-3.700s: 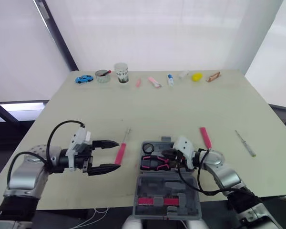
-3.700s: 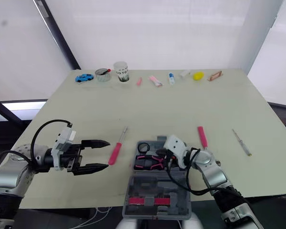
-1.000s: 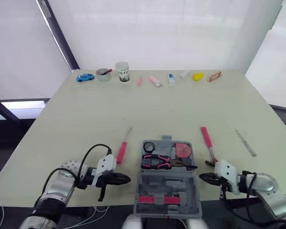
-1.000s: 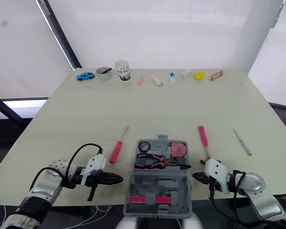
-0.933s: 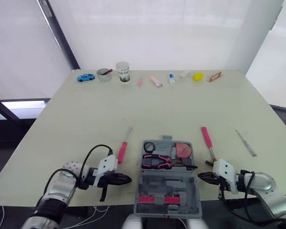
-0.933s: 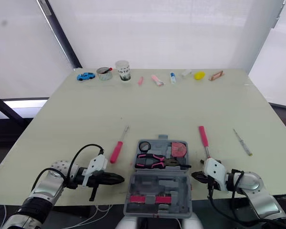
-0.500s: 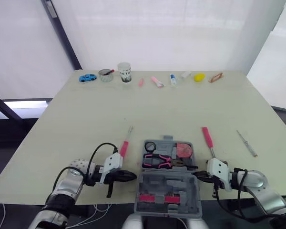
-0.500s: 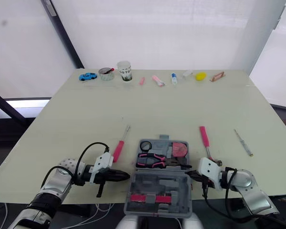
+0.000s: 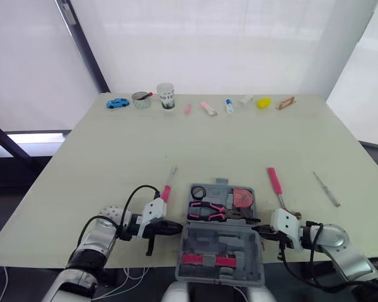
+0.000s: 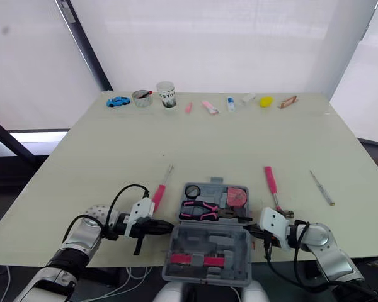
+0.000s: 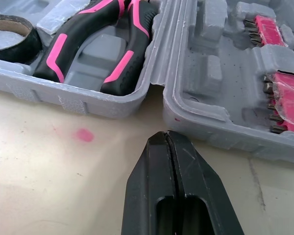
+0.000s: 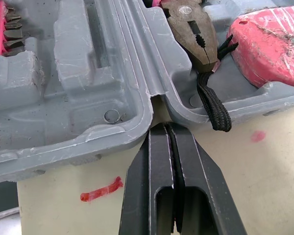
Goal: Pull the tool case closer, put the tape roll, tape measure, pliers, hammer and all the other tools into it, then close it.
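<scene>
Fingers pressed together, left gripper (image 11: 167, 134) and right gripper (image 12: 170, 126) are flanking the lower-centre tool case (image 9: 198, 242) (wrist views revealing its hinge)

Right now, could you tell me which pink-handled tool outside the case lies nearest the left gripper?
The pink screwdriver left of the tool case, beside the left gripper; the pink hammer lies on its right.
</scene>
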Available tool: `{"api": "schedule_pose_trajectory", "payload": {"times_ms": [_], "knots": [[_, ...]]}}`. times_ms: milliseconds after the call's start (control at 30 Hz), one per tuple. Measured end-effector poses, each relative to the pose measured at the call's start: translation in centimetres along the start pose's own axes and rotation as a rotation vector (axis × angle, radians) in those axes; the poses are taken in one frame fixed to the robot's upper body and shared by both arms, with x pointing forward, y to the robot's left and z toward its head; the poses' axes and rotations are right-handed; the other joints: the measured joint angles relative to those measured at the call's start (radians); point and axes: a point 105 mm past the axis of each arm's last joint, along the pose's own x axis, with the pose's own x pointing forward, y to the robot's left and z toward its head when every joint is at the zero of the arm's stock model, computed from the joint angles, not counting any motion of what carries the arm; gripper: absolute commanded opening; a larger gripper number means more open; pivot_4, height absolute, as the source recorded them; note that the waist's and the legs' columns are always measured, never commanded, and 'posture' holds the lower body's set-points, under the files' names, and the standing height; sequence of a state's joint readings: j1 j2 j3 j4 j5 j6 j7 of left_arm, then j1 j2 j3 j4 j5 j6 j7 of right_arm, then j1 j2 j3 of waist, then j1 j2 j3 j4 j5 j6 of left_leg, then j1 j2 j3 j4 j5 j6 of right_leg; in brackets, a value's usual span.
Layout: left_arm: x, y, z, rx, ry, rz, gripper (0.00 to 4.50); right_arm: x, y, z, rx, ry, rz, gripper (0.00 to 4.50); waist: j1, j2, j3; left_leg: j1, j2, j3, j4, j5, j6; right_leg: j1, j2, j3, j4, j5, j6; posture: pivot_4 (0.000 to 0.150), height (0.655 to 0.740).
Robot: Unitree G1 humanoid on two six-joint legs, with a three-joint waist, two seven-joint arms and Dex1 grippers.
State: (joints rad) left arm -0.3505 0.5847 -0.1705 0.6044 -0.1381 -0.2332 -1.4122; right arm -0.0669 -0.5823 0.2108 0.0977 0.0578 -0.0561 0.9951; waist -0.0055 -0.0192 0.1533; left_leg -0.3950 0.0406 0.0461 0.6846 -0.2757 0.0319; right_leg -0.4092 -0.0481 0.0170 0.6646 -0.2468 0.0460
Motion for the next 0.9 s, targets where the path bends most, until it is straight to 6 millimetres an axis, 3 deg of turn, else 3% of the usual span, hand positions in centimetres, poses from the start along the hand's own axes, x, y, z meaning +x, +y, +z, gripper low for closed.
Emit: {"api": "schedule_pose_trajectory", "payload": {"times_ms": [900], "knots": [[1.5,0.3,0.8,-0.023,-0.022,-0.032,0.0,0.4,-0.5,0.1,-0.006,-0.007,0.0,0.02,-0.002,0.0,0.0,0.0,0.0,0.001,0.0,0.0,0.0,0.0,0.0,0.001,-0.001,0.002,0.003,0.15,0.74]]}}
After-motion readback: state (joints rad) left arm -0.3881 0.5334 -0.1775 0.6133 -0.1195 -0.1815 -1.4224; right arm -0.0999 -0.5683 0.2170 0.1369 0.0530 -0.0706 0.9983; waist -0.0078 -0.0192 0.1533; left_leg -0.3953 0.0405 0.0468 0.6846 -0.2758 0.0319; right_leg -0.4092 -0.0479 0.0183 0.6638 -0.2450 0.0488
